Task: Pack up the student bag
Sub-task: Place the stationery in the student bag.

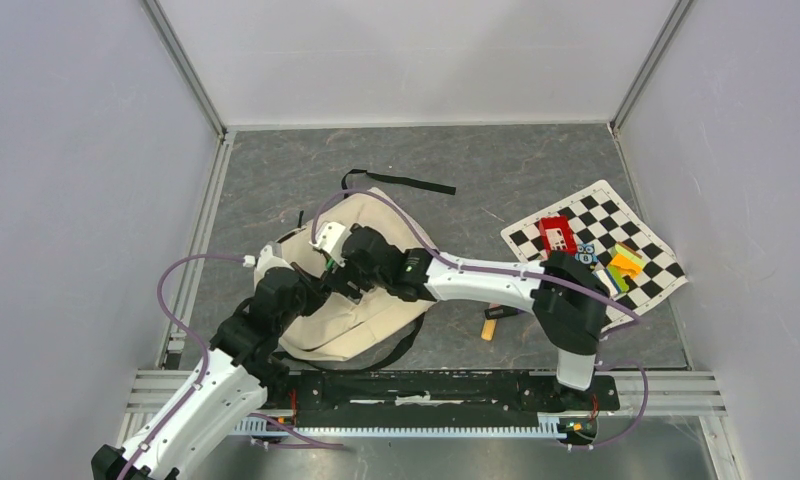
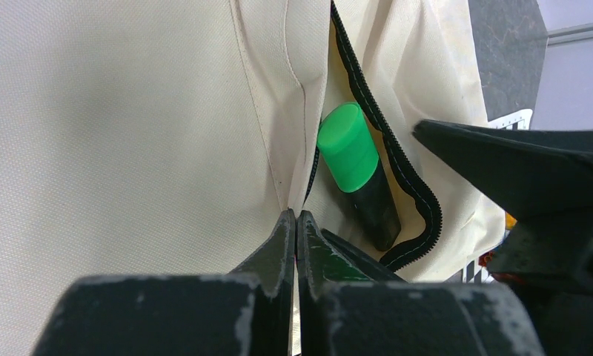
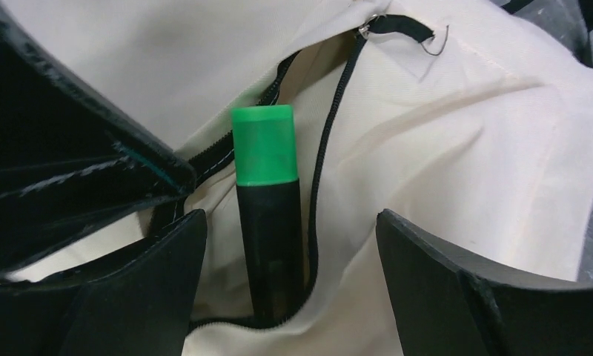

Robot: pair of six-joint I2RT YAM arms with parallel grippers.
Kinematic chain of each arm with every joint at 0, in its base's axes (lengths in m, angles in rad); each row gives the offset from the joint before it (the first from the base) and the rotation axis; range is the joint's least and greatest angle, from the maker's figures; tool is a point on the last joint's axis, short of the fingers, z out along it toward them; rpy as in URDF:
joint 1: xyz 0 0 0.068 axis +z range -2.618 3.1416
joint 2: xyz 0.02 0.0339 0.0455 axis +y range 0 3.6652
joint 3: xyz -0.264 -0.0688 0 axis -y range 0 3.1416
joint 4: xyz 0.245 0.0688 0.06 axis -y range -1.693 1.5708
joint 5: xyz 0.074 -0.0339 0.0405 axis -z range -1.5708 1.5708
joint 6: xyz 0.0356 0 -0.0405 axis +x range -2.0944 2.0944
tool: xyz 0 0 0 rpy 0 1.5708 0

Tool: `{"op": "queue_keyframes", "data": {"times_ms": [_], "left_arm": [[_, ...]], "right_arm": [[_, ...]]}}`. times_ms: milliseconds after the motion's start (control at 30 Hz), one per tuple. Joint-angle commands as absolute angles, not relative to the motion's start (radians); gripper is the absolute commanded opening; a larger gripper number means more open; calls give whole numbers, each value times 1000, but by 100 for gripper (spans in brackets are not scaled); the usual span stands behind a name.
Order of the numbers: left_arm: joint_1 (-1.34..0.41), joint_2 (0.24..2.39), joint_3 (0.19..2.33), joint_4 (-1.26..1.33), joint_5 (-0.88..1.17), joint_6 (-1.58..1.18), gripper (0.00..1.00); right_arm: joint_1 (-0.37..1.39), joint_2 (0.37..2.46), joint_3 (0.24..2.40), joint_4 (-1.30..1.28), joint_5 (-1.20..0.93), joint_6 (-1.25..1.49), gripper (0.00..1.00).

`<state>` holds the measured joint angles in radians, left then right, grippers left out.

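Left of centre on the grey table (image 1: 536,170), close to the arm bases, you've got the student bag (image 1: 361,315) lying cream side up, w/ one black strap (image 1: 401,181) trailing on its far side. Your L gripper (image 2: 297,215) is pinched tight on a fold of the bag's fabric, right beside the pocket zipper (image 2: 416,196), no gap btw the jaws. Your R gripper (image 3: 286,222) stands wide over the same pocket opening. Its fingers (image 3: 427,282) flank a green-capped highlighter (image 3: 267,185) w/o touching it. That highlighter sits in the pocket: cap showing in the open zipper gap, end of the black barrel hidden under the fabric. Over on the right, a checkerboard mat (image 1: 616,210) carries a red box (image 1: 556,236) and some coloured bits. An orange piece (image 1: 490,329) lies on the table btw mat and bag.
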<state>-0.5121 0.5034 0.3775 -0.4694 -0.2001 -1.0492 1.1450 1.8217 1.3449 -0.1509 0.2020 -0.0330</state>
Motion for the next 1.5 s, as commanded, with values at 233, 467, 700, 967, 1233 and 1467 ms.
{"op": "queue_keyframes", "data": {"times_ms": [233, 467, 700, 967, 1233, 1467], "left_arm": [[-508, 441, 418, -470, -238, -969, 2], [-509, 469, 430, -448, -210, -942, 2], [-508, 537, 420, -399, -172, -908, 2], [-481, 694, 519, -442, -93, -742, 2], [-350, 771, 597, -517, 63, -622, 2], [-239, 834, 654, -548, 187, -503, 2]], "right_arm": [[1063, 1924, 1465, -241, 379, 90, 89], [1029, 1896, 1461, -254, 345, 77, 91], [1028, 1746, 1435, -240, 207, 63, 93], [947, 1464, 1266, -242, 181, 106, 98], [699, 1141, 893, -257, 216, 318, 98], [425, 1046, 665, -393, 106, 449, 98]]}}
